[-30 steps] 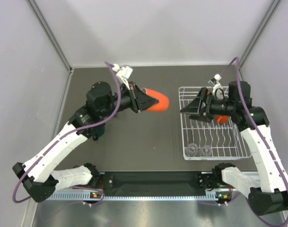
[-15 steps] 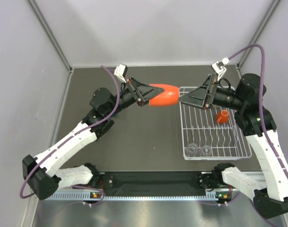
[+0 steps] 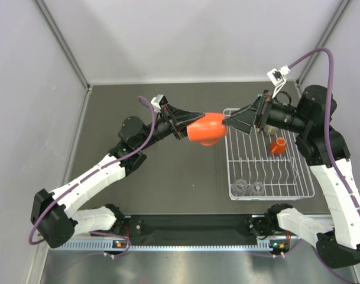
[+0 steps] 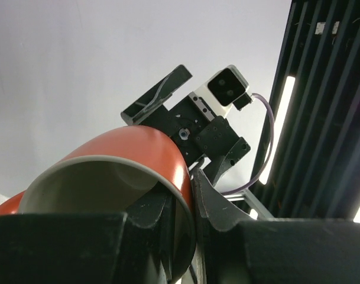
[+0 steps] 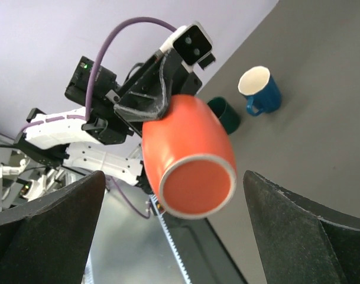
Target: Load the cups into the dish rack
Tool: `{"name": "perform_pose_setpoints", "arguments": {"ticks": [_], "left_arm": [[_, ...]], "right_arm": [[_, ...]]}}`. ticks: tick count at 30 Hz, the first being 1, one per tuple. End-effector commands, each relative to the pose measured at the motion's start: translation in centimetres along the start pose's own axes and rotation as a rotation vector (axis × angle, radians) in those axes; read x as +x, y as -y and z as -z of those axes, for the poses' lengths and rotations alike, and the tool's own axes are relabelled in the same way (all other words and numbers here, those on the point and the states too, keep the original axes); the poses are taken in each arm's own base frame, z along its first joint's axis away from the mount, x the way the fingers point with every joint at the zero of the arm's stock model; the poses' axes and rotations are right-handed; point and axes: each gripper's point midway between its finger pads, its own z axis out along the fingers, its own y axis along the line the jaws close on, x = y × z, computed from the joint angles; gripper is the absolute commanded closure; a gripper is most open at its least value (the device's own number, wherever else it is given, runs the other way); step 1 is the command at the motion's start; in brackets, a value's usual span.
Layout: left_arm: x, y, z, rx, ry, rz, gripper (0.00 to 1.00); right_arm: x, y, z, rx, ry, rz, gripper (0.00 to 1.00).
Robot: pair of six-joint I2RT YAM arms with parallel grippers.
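No word, number, brand mark or sign can be read in any view. In the left wrist view, a small pale patch [image 4: 328, 27] on the dark ribbed panel [image 4: 321, 118] at the right edge could be a sticker, but it is too blurred to read.

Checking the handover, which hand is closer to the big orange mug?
Left. The left hand grips the mug by its rim; the right hand, open, faces its base.
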Motion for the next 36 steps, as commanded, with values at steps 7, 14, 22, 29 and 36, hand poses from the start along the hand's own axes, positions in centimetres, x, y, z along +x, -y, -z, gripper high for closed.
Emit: {"name": "perform_pose_setpoints", "arguments": {"ticks": [7,14,22,29,36], "left_arm": [[3.3,6.6,1.6,0.18,-0.14,0.144,1.0],[2.8,6.4,2.0,0.21,-0.13,0.175,1.0],[2.6,6.4,2.0,0.216,-0.118,0.187,1.0],[2.5,6.4,1.9,0.214,-0.119,0.187,1.0],[2.5,6.2,1.8,0.204,-0.117,0.188,1.0]], "right_arm": [[0.0,-3.2,-1.2,-0.172,-0.064,0.191,0.02],[2.2,-3.7,-2.3,-0.226,-0.118,0.179,0.09],[3.1,-3.3,-2.8,-0.238,-0.147,0.172,0.18],[4.5,-3.6,-2.6,-0.264,-0.182,0.164,0.05],[5.1,-3.4,-2.6,-0.263,-0.182,0.159,0.07]]}}
